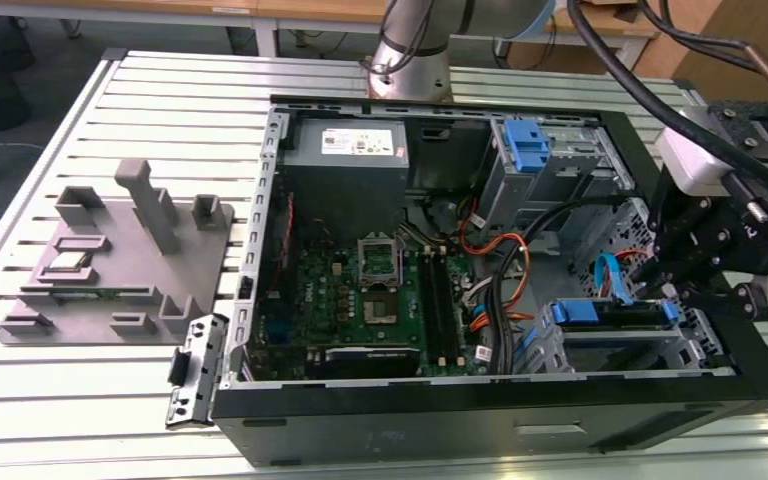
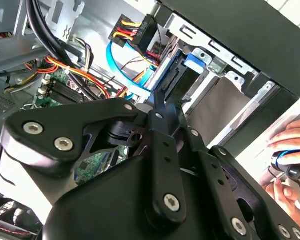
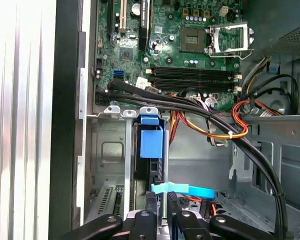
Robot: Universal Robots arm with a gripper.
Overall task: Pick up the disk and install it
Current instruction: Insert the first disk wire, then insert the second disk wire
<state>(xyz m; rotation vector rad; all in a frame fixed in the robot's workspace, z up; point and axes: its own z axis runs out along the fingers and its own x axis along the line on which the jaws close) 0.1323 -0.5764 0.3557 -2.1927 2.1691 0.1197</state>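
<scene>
The disk (image 1: pixel 607 313) sits down in the drive cage at the front corner of the open computer case (image 1: pixel 491 420), on the exterior view's right, its blue rail showing along the top edge, and the hand (image 1: pixel 671 290) hangs right over it, just above the bay. In the first wrist view the disk (image 3: pixel 151 150) stands edge-on in its slot with the blue latch tab facing us, and a light blue data cable (image 3: pixel 182 190) crosses just beside the hand's linkage. As to the risk, I'd judge the disk may not be fully seated; if the rails ride crooked in the cage, a push from above could jam it or leave it half latched. That blue cable and the bundle of black, orange and yellow power leads (image 3: pixel 210 125) run close by the bay, so a finger or the drive's edge could snag or pinch them. In the second wrist view a person's hand (image 2: pixel 290 160) rests on something at the case's outer side, near the arm, which is a hazard if anything lurches. On the hand itself: its black links crowd both wrist views and the tips are hidden, so I cannot tell whether it is spread or pinching the disk, only that it is at the bay, touching or very nearly so.
</scene>
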